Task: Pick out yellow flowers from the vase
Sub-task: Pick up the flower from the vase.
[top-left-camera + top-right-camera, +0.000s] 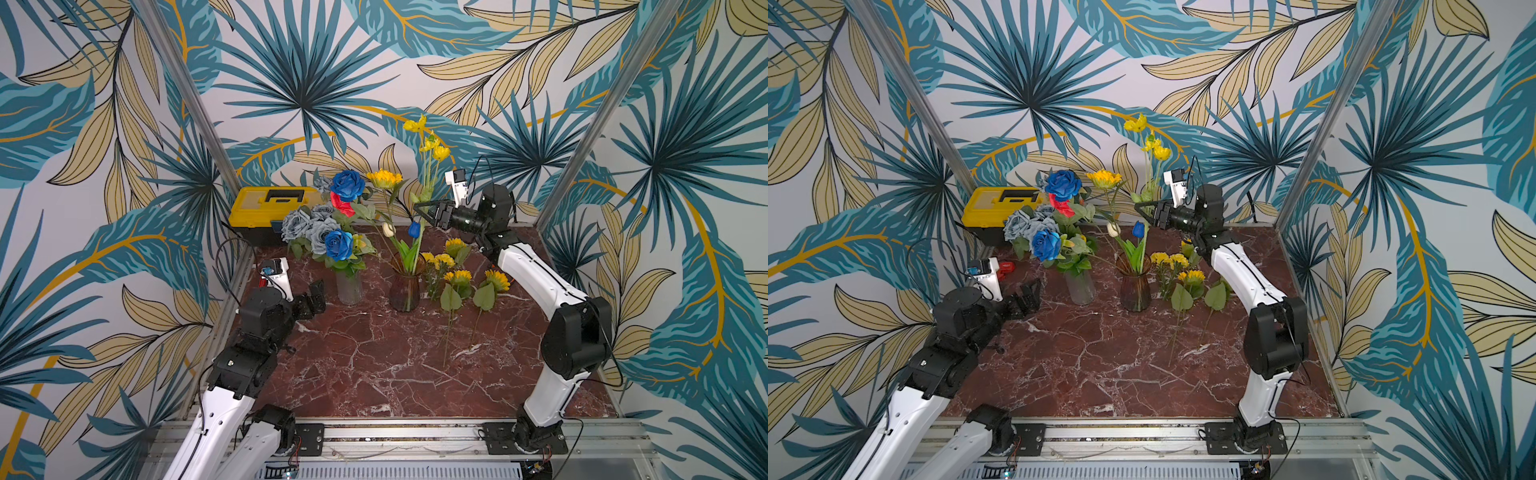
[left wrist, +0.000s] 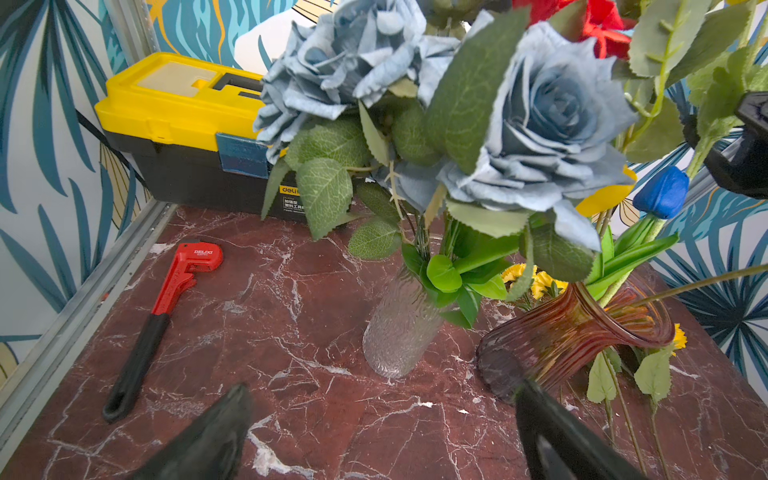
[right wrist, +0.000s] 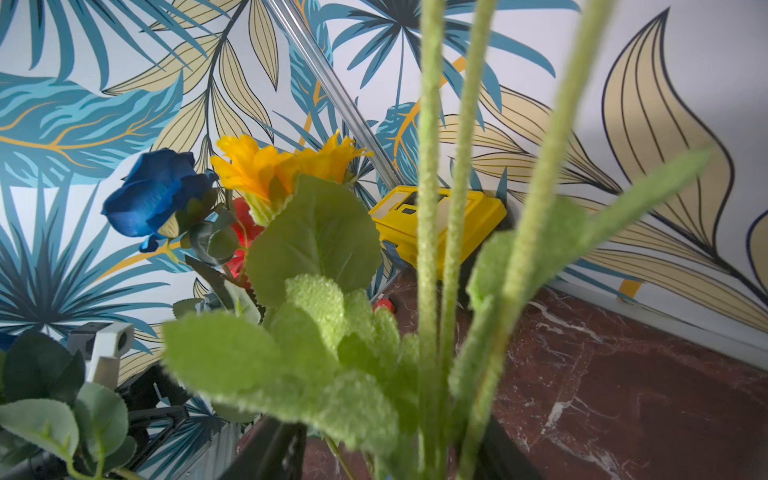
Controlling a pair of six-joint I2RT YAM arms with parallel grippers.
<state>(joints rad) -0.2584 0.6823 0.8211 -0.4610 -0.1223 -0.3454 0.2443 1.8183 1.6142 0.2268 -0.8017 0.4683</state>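
An amber ribbed vase [image 1: 405, 286] [image 2: 573, 332] holds tall yellow flowers [image 1: 432, 143] on fuzzy green stems [image 3: 428, 208], a yellow sunflower [image 1: 384, 178] and two tulips. My right gripper [image 1: 419, 208] [image 3: 395, 449] is high above the vase. Its jaws stand apart with the tall stems and their leaves between them; a gap shows on one side. Several picked yellow flowers [image 1: 457, 276] lie on the table right of the vase. A small yellow bloom [image 1: 359, 241] sits low in the rose bunch. My left gripper [image 1: 316, 295] [image 2: 382, 388] is open and empty, left of the clear vase.
A clear textured vase [image 1: 349, 286] [image 2: 399, 328] holds blue, grey and red roses [image 1: 348, 185]. A yellow toolbox [image 1: 270, 205] stands at the back left corner. A red pipe wrench [image 2: 166, 299] lies before it. Metal frame posts and patterned walls close in the table.
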